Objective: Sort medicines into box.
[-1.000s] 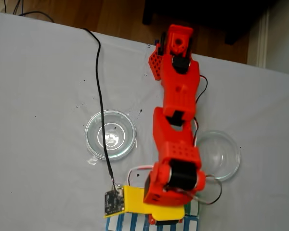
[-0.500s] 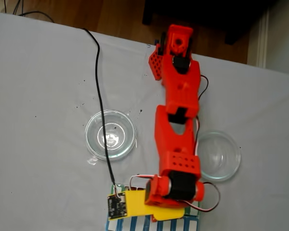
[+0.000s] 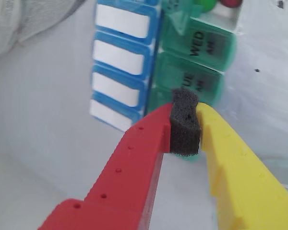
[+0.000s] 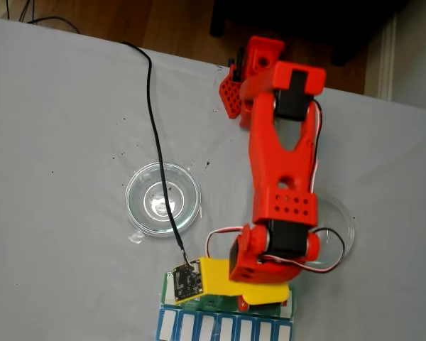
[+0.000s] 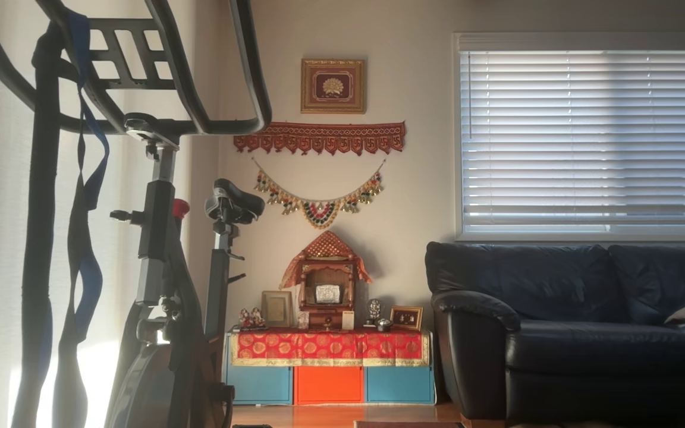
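In the fixed view we see the arm (image 4: 280,163) raised at the elbow, its wrist shifted right, and more of the box (image 4: 199,304) now exposed at bottom centre.

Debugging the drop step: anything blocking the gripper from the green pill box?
No: in the wrist view the gripper sits just short of the green pill box, whose TUE lid and WED lid are shut.

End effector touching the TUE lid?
Cannot tell. In the wrist view the end effector, with its foam pad, overlaps the TUE lid, hiding any gap.
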Controlling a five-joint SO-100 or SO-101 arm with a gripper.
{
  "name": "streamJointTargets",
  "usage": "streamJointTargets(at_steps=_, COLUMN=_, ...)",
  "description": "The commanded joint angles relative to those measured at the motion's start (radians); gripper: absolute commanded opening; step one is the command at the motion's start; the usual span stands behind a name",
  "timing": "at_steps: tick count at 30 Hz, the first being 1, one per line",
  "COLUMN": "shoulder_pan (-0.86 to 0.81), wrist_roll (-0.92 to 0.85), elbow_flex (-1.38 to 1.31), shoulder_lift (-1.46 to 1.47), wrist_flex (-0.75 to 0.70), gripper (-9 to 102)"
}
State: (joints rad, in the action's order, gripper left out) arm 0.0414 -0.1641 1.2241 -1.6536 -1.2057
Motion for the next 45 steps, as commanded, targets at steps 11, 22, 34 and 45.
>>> streamJointTargets(at_steps=11, shoulder_pan=-0.104, wrist_roll=-0.089, elbow_flex=0.104, shoulder_lift=-0.092, wrist_flex=0.310, gripper=1)
streamJointTargets(at_steps=22, shoulder_pan=-0.066, wrist_roll=-0.147, elbow_flex=0.408, shoulder_lift=-0.235, wrist_flex=0.430, gripper=1)
streamJointTargets(at_steps=34, shoulder_pan=-0.067, wrist_roll=-0.176, elbow_flex=0.423, shoulder_lift=-0.181, wrist_flex=0.477, gripper=1)
streamJointTargets(at_steps=45, shoulder_pan=-0.064, wrist_roll=-0.213, elbow_flex=0.457, shoulder_lift=-0.160, wrist_flex=0.514, gripper=1)
